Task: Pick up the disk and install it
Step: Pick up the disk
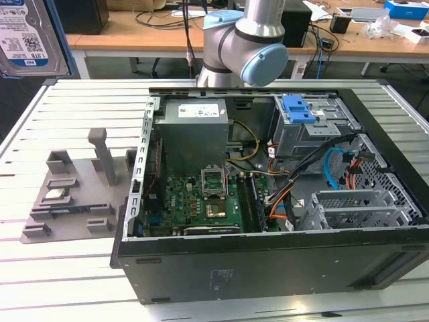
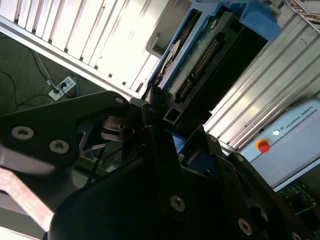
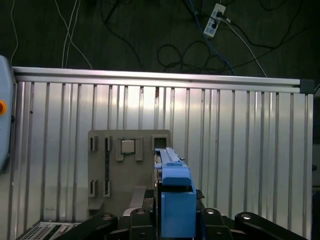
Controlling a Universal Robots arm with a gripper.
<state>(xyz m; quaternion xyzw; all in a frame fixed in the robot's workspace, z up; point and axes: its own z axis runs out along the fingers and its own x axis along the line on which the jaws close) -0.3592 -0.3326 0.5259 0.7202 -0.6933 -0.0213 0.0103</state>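
The disk [image 1: 27, 33] hangs high at the exterior view's upper left, its white-and-blue label facing that camera and a blue bracket along its side. In the first wrist view the disk [image 3: 172, 195] shows edge-on in its blue bracket, well above the grey holder plate [image 3: 125, 170] on the slatted table. My gripper [image 3: 172, 222] is shut on the disk. In the second wrist view the disk [image 2: 200, 65] shows its green circuit board and connector, sticking out from the black fingers [image 2: 155, 107].
The open computer case [image 1: 268, 268] lies on the slatted table, with a motherboard [image 1: 194, 198], a power supply [image 1: 194, 127] and a drive cage with a blue latch [image 1: 298, 111]. The grey holder plate [image 1: 74, 194] lies beside it. Cables and a power strip [image 3: 216, 12] lie on the floor.
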